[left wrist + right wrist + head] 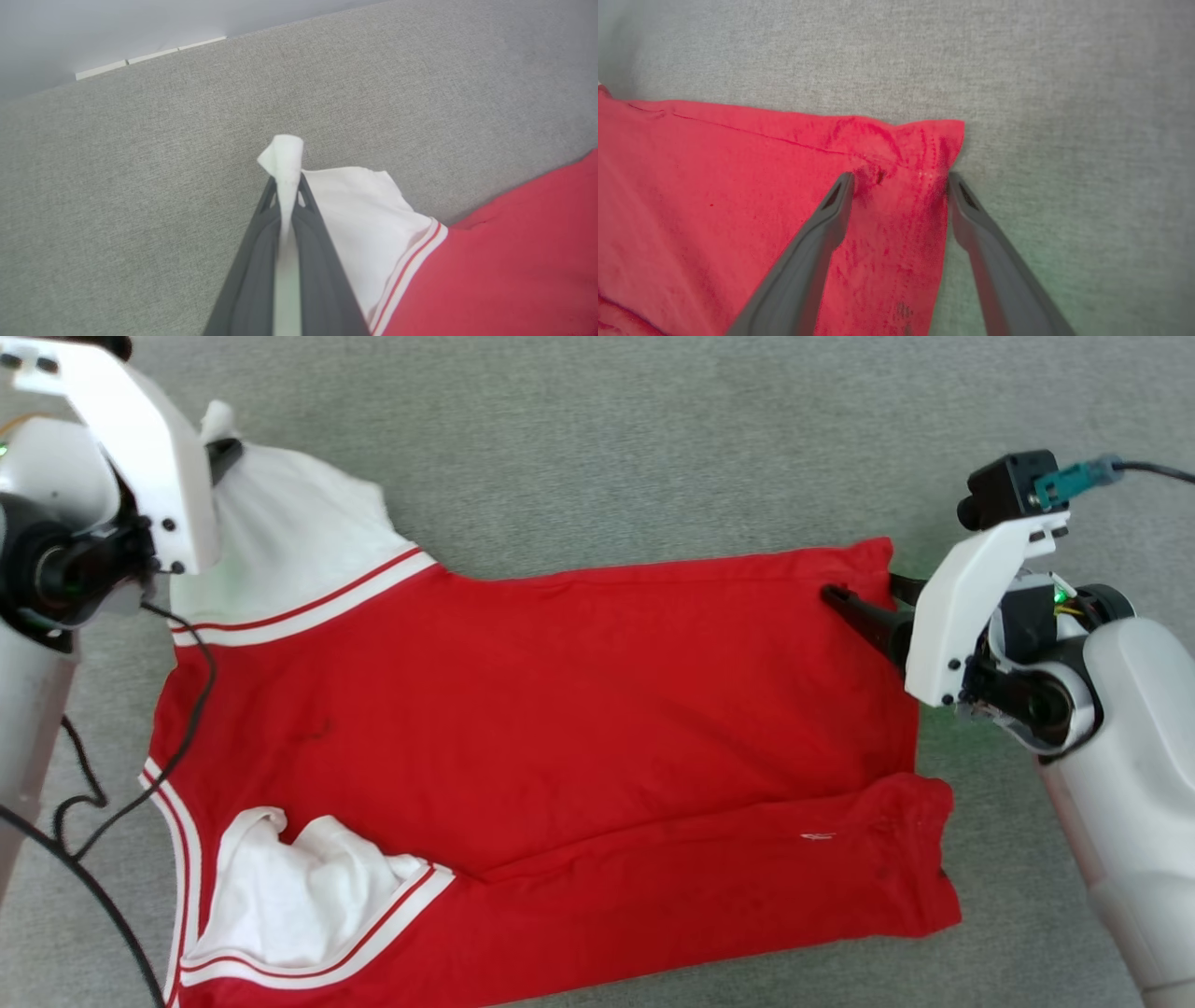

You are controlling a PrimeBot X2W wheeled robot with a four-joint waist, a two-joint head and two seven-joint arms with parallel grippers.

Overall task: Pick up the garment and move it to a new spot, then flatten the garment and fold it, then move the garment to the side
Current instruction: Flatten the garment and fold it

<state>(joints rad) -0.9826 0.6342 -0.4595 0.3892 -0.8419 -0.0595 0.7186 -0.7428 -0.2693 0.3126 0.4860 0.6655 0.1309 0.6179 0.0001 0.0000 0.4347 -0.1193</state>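
As it lies, garment (523,709) lengthwise left-right, sleeves (289,532) left

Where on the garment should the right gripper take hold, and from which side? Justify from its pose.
Probably the garment's far hem corner, from the robot's right: it lies flat at the end opposite the sleeve pinched by the left gripper, and the open right gripper straddles its edge.

Left fingers (257,261) clamped; right fingers (817,247) spread wide.

There was one red shirt (560,709) with two white sleeves (299,532), and two claws, the left claw (285,186) and the right claw (901,179).
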